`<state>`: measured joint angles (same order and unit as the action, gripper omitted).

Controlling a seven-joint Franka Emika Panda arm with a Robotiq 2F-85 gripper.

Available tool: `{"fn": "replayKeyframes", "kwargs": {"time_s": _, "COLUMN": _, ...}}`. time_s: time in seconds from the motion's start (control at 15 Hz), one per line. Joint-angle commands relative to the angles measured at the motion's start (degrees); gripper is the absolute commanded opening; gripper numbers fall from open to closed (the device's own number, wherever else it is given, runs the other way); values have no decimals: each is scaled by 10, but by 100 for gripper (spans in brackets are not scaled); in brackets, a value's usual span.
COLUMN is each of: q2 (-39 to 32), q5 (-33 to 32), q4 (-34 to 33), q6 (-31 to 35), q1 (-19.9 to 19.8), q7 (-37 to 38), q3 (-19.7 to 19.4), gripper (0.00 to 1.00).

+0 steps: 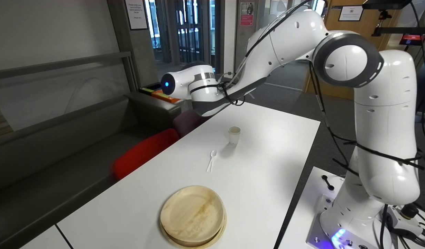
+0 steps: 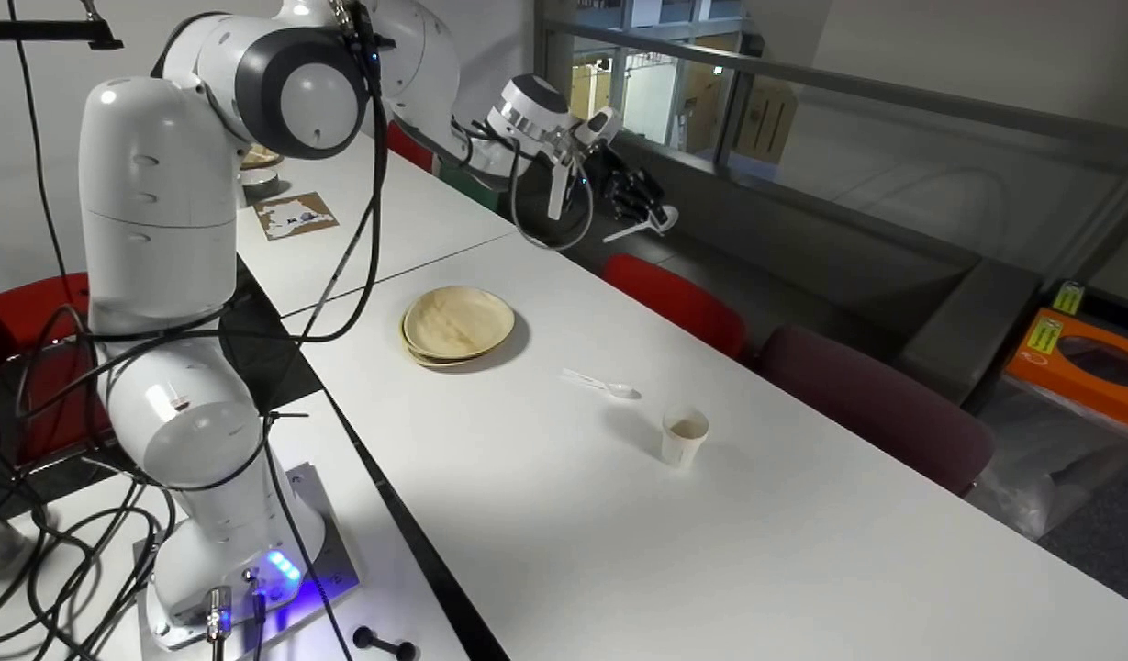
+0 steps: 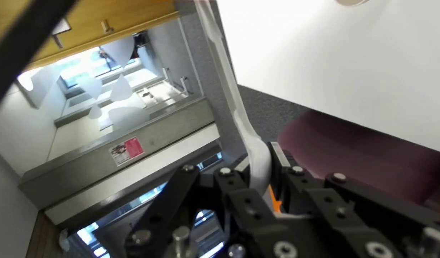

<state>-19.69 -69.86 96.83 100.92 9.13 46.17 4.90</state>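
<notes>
Note table (image 2: pixel 802 542), cup (image 2: pixel 682 442), loose cutlery (image 2: pixel 611 387), stacked plates (image 2: pixel 458 321) and red chair (image 2: pixel 674 298) lower than gripper (image 3: pixel 261 161). Nearly closed, clamping white spoon (image 3: pixel 237 104) between fingertips (image 3: pixel 280 154) at its bowl, handle-outward, with long axis slanting away.

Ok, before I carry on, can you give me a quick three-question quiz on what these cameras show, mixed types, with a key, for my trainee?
1. Open: What is the gripper holding?
2. True or false: The cup stands upright on the white table.
3. Multiple choice: How do the tan plates on that table sit?
A) side by side
B) stacked
C) leaning on edge

Key:
1. A white spoon.
2. True.
3. B.
</notes>
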Motion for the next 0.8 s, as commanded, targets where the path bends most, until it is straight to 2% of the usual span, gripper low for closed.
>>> {"fn": "replayKeyframes", "kwargs": {"time_s": 0.0, "q2": 36, "q5": 79, "q4": 54, "q6": 78, "q1": -39, "q7": 20, "q3": -3, "gripper": 2}}
{"fn": "replayKeyframes", "kwargs": {"time_s": 0.73, "q2": 87, "q5": 273, "q4": 147, "q6": 240, "q1": -99, "q7": -1, "q3": -64, "gripper": 2}}
